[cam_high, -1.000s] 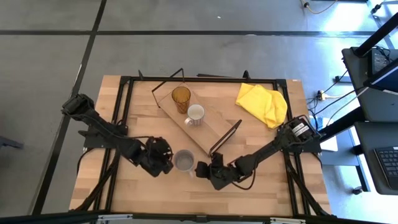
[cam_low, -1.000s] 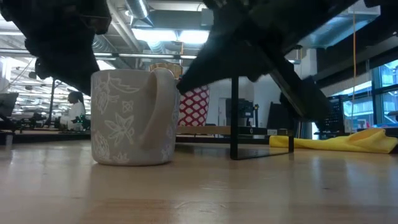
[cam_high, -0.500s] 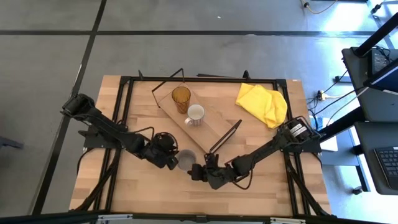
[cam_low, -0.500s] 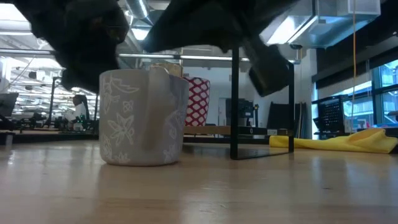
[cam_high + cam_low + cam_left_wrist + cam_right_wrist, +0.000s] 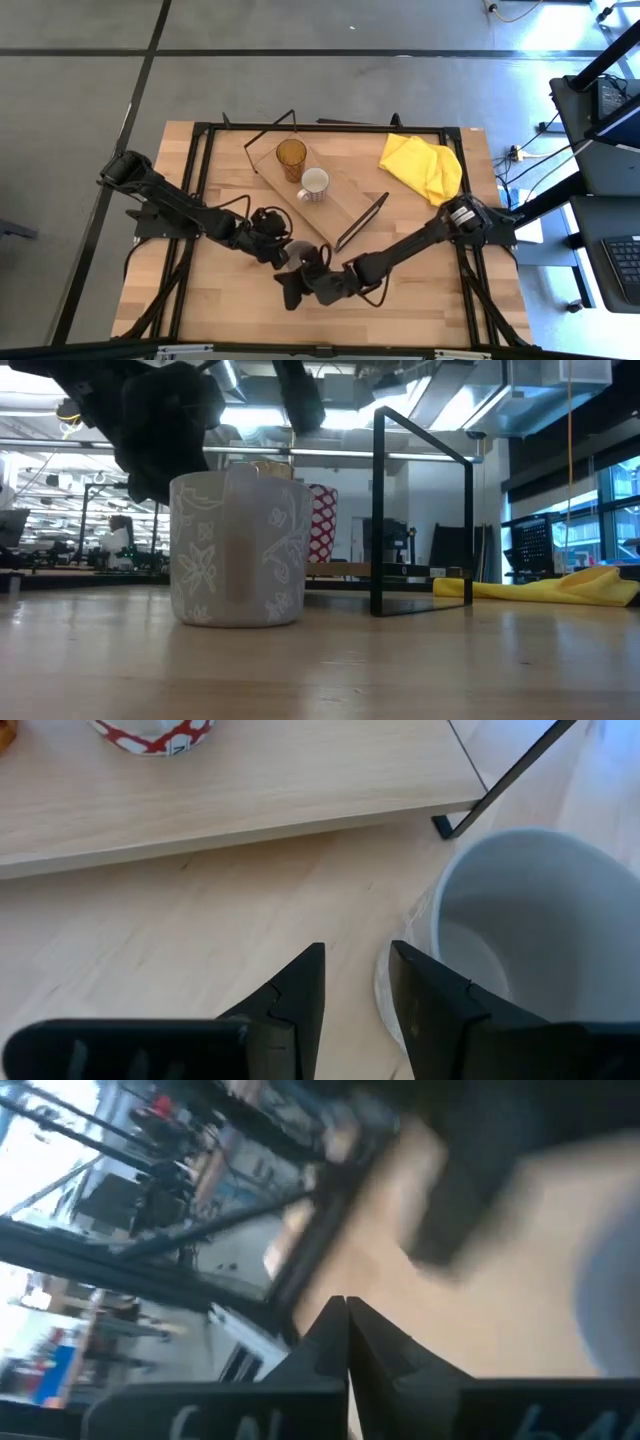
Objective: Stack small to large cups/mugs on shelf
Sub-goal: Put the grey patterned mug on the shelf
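Lower centre of the high view: the grey ceramic mug with a pale leaf pattern (image 5: pixel 297 250) stands upright on the bare wooden tabletop (image 5: pixel 440 290), just off the near corner of the light-wood shelf board with black wire end frames (image 5: pixel 345 200). I have the left gripper (image 5: pixel 272 245) touching or nearly touching the mug's left side, and its wrist view shows the fingers (image 5: pixel 300 990) spread only narrowly, with the mug rim just beside one of them, outside the gap. The right gripper (image 5: pixel 290 293) lies below the mug in the frame, fingers pressed together and holding nothing. I judge the left arm the nearer one; the mug lies to its right, mouth up, handle (image 5: pixel 238 540) facing the low camera. The amber translucent tumbler (image 5: pixel 291 155) and the white mug with a red pattern (image 5: pixel 314 184) already stand side by side on the shelf, upper centre. A crumpled yellow cloth (image 5: pixel 422 165) lies upper right. I can read no brand, label or writing.
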